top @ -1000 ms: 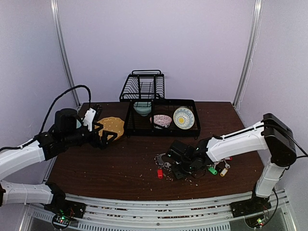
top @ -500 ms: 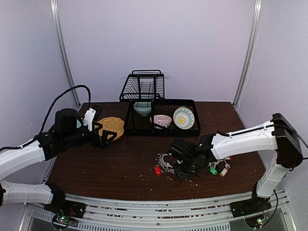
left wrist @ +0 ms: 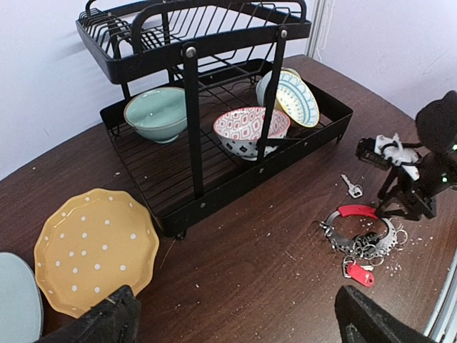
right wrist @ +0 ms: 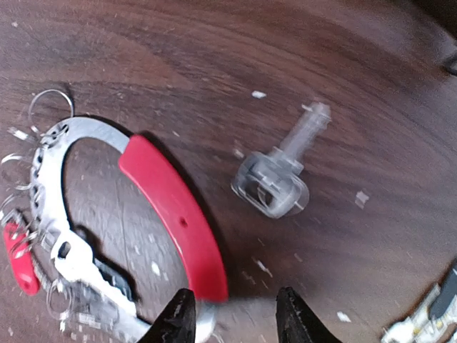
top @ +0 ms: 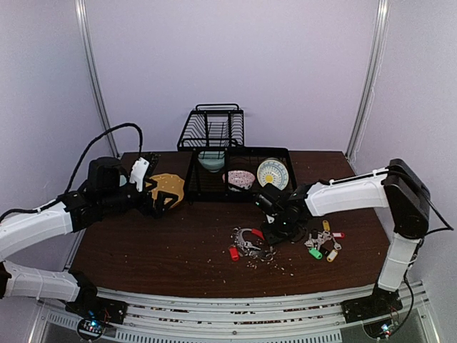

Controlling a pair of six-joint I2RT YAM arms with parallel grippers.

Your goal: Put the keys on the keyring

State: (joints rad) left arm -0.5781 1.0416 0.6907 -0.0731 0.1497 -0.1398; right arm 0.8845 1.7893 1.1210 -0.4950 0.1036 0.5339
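Right pincer [right wrist: 234, 314] is open about as wide as the red sleeve is thick, with nothing in it. It hangs right over the keyring [right wrist: 171, 214], which lies flat on the tabletop [right wrist: 343, 86] in front of the dish rack [top: 239, 171]. The keys [left wrist: 363, 246] fringe its near arc, red tag [right wrist: 18, 257] included.

My read is that the job right now is getting a grip on the ring. I'd go straight down so the end of the red sleeve sits between the fingers, then close on the sleeve, since bare metal looks slippery. I'd also stay off the fringe so the keys don't bunch up, and not bump the lone key [right wrist: 280, 177] just beside the ring.

My wrist cam shows how the sleeve lines up with the fingers, though it's blurry. The top view doesn't show that, but it does show the other bunch [top: 321, 246] with green and yellow tags off to my right. The left wrist cam gets the whole ring. Left pincer [left wrist: 235, 314] is wide open, empty, over by the yellow plate [left wrist: 93, 243].
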